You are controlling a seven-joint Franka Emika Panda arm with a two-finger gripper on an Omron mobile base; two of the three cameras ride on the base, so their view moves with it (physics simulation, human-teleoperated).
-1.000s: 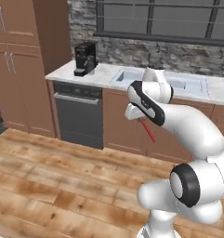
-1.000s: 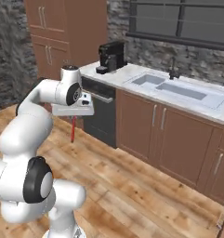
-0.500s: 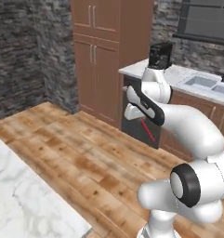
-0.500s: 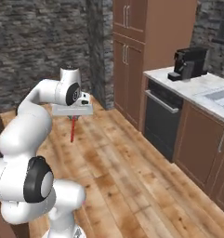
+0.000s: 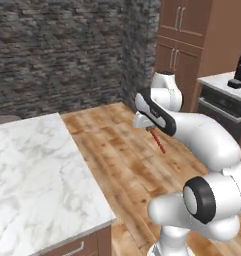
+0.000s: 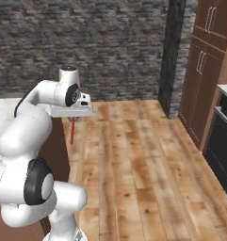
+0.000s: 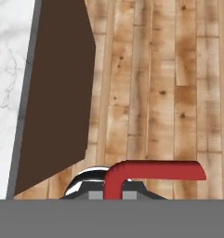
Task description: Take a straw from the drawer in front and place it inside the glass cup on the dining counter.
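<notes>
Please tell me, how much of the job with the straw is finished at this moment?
Done: the straw is out of the drawer, hanging below the end effector, which is shut on it above the wood floor. In hand: carrying it toward the dining counter, now in the left base view. Left: reaching the glass cup and placing the straw inside.

The base has turned away from the kitchen worktop, so the sink and oven have slid out toward 3 o'clock and a stone wall now fills the background. The dining counter [image 5: 37, 170] has grown into view at 8 o'clock, its white marble slab now beside the arm.
</notes>
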